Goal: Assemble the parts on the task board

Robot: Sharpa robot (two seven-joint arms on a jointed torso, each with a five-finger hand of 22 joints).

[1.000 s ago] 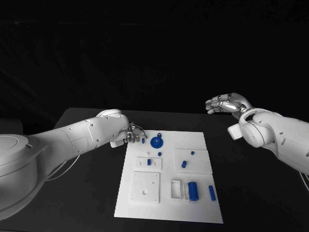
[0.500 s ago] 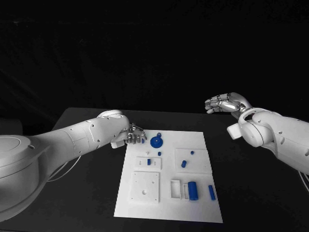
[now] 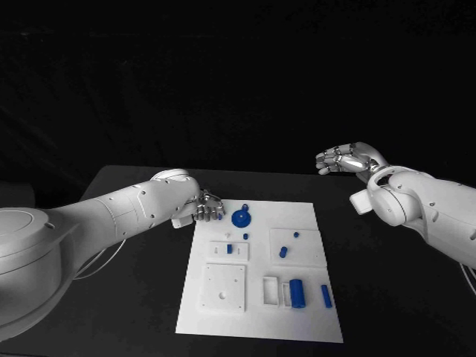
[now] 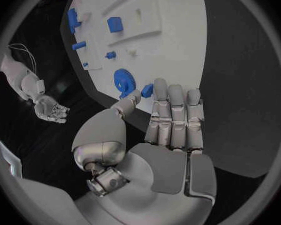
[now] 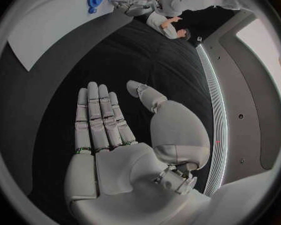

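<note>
My left hand (image 4: pixel 168 130) is half closed, fingers together, empty, at the task board's (image 3: pixel 303 312) far corner; left wrist view shows fingertips beside the blue gear (image 4: pixel 123 81). Right hand (image 5: pixel 109 135) is flat, empty, well off the board. No legible text.

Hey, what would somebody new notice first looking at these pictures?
Probably the white rectangular task board in the middle of the black table, dotted with small blue parts, one of them a round blue gear-like disc near its far edge. The silver left hand sits beside that disc, while the right hand hangs open, off the board.
</note>
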